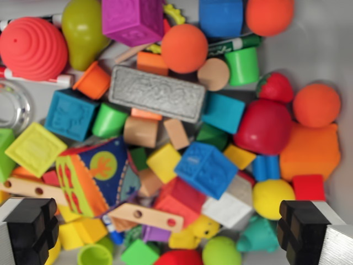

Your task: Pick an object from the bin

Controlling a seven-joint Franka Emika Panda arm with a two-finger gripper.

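Observation:
I look straight down into a grey bin packed with toys. My gripper is open, its two black fingers at the bottom corners of the wrist view, hanging above the pile with nothing between them. Between the fingers lie a wooden bar with holes, a red block, a white block and a yellow duck-like toy. A blue cube sits just above these. A grey textured brick lies at the centre top.
Around it lie an orange ball, a purple cube, a red ribbed dome, a red apple shape, an orange block, a yellow ball and a patterned soft cube. Bare bin wall shows at the right.

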